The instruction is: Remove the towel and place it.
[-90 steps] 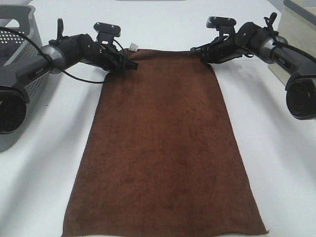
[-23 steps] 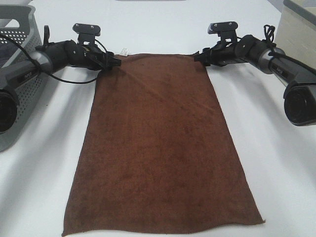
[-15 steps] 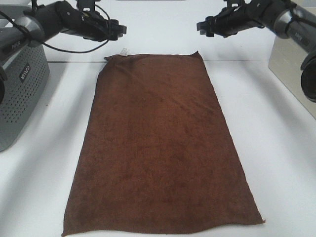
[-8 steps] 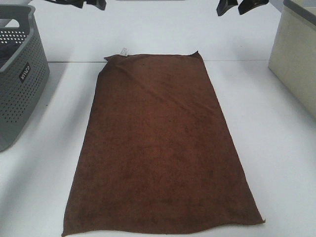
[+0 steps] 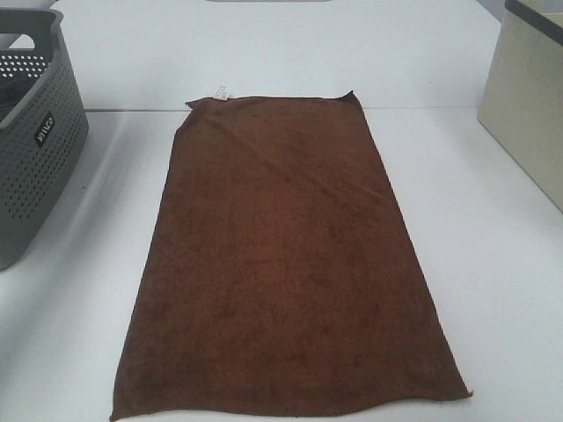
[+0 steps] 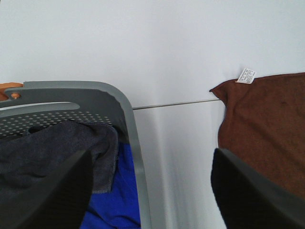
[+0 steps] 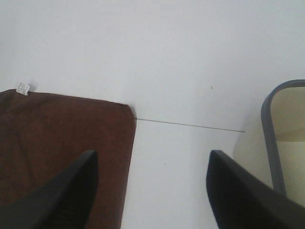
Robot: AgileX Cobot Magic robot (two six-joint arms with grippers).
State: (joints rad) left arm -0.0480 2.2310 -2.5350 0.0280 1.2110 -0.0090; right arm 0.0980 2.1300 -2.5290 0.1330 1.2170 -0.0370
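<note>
Now, in the exterior high view, no arm is seen any longer: both have been lifted out of frame since a moment ago, when they were held at the towel's (image 5: pixel 286 264) far corners. The towel is left spread flat on the table (image 5: pixel 493 264), between the grey basket (image 5: pixel 40 132) and the beige bin (image 5: pixel 528 97), touching neither. By this the placing is judged done.

In the left wrist view, the left hand (image 6: pixel 152 191) is seen spread wide and empty, raised above the table; the towel's corner with the white tag (image 6: pixel 247 75) is seen beyond it, and dark and blue cloths (image 6: pixel 62 162) lie in the basket.

In the right wrist view, the right hand (image 7: pixel 152 191) is likewise spread and empty, with the towel's other far corner lying flat below.
</note>
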